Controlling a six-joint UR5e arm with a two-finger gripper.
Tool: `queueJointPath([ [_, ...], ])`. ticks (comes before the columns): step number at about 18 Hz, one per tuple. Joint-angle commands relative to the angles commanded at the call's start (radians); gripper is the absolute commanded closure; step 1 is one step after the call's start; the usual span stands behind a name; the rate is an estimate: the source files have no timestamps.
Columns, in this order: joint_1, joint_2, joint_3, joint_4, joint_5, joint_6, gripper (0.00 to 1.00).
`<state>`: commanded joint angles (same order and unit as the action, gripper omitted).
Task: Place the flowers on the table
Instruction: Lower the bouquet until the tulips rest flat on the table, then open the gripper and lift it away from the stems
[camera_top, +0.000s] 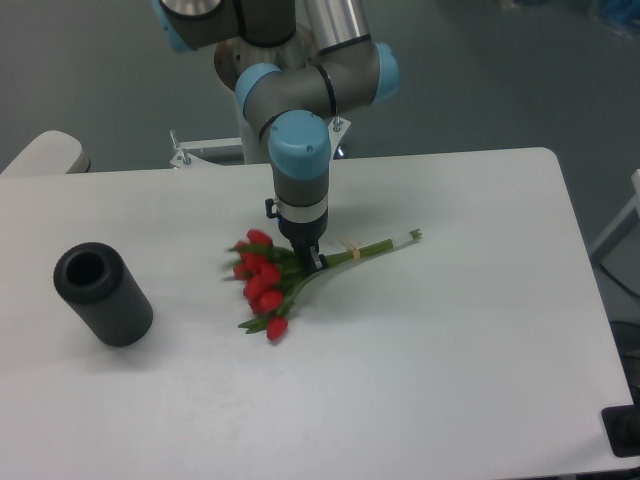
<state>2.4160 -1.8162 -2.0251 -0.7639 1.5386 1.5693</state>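
Observation:
The flowers (262, 282), a small bunch of red tulip buds with green leaves and long green stems, lie across the middle of the white table (450, 350). The buds point to the lower left and the stem ends to the upper right, with a pale band around the stems. My gripper (311, 258) points straight down onto the stems just behind the buds. Its dark fingers stand close together around the stems and look shut on them. The bunch seems to rest on the tabletop.
A dark grey hollow cylinder (102, 295) stands upright at the left of the table, its opening facing up. The arm's base (255, 110) stands at the far table edge. A dark object (625, 432) sits at the front right corner.

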Motion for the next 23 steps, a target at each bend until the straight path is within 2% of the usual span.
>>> queueJointPath([
  [3, 0.009, -0.006, 0.026, -0.002, 0.0, 0.003, 0.0],
  [5, 0.015, -0.014, 0.093, -0.014, -0.012, -0.005, 0.0],
  [9, 0.072, -0.029, 0.216, -0.044, -0.155, -0.008, 0.0],
  [13, 0.118, -0.07, 0.382, -0.158, -0.19, -0.024, 0.0],
  [18, 0.137, -0.164, 0.623, -0.314, -0.189, -0.043, 0.0],
  [21, 0.147, -0.207, 0.732, -0.362, -0.189, -0.043, 0.0],
  [23, 0.149, -0.225, 0.778, -0.367, -0.19, -0.043, 0.0],
])
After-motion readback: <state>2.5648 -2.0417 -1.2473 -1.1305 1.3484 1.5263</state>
